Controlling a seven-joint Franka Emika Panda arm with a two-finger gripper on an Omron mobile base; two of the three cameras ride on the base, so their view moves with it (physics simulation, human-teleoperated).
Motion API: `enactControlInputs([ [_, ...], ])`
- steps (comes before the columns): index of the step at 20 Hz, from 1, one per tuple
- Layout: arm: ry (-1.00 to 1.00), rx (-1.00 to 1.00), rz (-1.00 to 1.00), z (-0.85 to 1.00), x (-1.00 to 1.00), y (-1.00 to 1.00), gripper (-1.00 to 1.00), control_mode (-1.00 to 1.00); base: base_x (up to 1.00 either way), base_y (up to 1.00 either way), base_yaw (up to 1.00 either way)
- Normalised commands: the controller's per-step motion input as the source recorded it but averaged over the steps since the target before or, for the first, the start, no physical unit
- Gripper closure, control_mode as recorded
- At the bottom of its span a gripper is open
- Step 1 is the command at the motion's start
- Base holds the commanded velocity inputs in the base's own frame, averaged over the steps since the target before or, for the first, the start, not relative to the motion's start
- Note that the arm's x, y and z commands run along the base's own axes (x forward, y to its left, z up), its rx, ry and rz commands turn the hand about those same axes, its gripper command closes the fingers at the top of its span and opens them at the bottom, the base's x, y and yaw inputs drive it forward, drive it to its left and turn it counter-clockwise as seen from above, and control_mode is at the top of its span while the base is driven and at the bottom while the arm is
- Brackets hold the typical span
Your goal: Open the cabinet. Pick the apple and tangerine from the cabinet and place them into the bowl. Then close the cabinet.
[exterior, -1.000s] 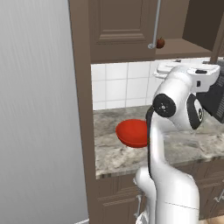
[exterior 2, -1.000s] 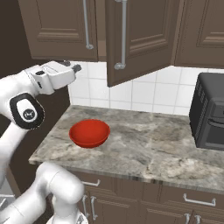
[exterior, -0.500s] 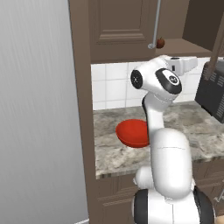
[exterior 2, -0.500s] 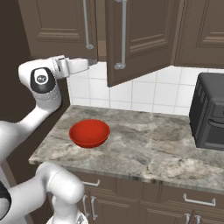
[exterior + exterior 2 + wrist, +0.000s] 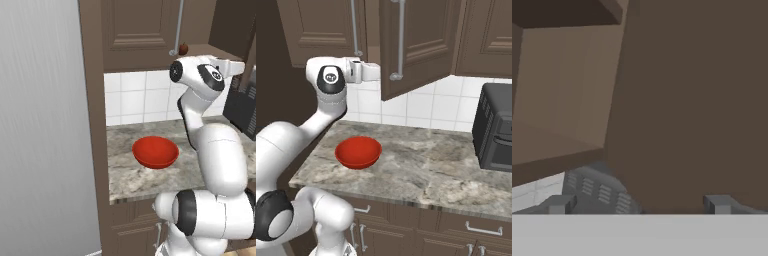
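reaching up toward the dark brown wooden wall cabinet (image 5: pixel 416 45), the two-finger gripper (image 5: pixel 639 202) shows its small dark tips set well apart with nothing between them, so the jaws stand open and empty. just ahead of them in the hand view is the inner face of the cabinet's swung-out door and, to its left, the lighter wooden interior, with a grey vented appliance showing below. over the last second the white arm has swung from a low, folded pose up to cabinet height, its wrist now level beside the lower edge of the open door (image 5: pixel 406 60) with the long silver bar handle. that suggests the opening step is still under way, with this door only partly open, and the reach for fruit is yet to start. the small dark red apple (image 5: pixel 183 48) sits on the cabinet's lower shelf, just behind the closed door's handle in the left base view. the tangerine cannot be made out. the wide glossy red bowl (image 5: pixel 155 152) waits on the grey marbled counter (image 5: pixel 426 165) below, holding nothing. next the hand likely must push the door further open.
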Motion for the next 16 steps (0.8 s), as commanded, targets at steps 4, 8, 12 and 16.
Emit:
enactControlInputs([
  [4, 0.00, 0.14, -0.04, 0.00, 0.00, -0.87, -1.00, -1.00, 0.00, 0.00, 0.00],
  [8, 0.00, 0.11, -0.04, 0.00, -0.02, -0.90, -1.00, -1.00, 0.00, 0.00, 0.00],
  [12, -0.02, 0.06, -0.02, 0.00, -0.01, -0.88, -1.00, -1.00, 0.00, 0.00, 0.00],
  [16, -0.09, 0.05, 0.00, 0.00, -0.25, -0.52, -1.00, -1.00, 0.00, 0.00, 0.00],
])
